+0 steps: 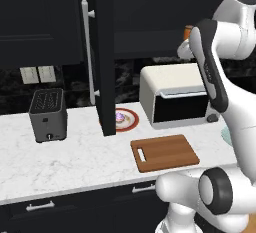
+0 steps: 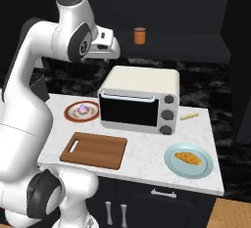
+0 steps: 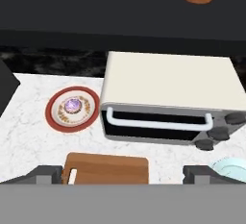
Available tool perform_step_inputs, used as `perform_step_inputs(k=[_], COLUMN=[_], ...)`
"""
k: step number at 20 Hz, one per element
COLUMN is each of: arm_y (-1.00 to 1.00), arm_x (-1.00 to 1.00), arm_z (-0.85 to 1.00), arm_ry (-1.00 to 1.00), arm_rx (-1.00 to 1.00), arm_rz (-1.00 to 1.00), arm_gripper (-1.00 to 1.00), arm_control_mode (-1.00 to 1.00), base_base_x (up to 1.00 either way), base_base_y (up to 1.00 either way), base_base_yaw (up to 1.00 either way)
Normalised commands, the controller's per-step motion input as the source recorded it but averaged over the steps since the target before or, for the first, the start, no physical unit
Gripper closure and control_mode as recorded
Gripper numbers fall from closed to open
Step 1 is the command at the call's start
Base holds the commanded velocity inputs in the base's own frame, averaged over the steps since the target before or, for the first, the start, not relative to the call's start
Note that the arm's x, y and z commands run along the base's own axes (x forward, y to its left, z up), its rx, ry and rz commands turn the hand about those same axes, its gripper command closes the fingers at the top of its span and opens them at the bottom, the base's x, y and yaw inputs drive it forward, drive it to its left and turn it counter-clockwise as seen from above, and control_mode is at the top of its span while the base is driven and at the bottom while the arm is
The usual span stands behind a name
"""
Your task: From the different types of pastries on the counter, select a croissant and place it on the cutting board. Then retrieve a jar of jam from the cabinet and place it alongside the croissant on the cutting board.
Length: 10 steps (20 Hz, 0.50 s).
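counter (image 1: 85, 162): veined white marble | cutting board (image 1: 165, 152): matt wood | toaster (image 1: 48, 114): brushed metal

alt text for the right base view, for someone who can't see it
A croissant lies on a pale blue plate at the counter's right end, while the cutting board sits bare before a white toaster oven. A jar of jam stands in the cabinet above.

Toaster oven (image 3: 170, 100) between frosted pastry (image 3: 72, 105), croissant
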Motion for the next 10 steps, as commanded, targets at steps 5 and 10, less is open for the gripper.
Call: perform_step_inputs(k=[5,10], arm_y=[-0.07,-0.52], arm_x=[-0.24,0.30], arm_z=[-0.15,1.00], arm_ry=[-0.02,-0.24], arm_rx=[0.01,0.12], arm_rz=[0.00,0.00], arm_gripper=[-1.00,-1.00], arm_control_mode=[-1.00,-1.00], base_base_x=[0.00,0.00], base_base_y=[0.00,0.00], base_base_yaw=[0.00,0.00])
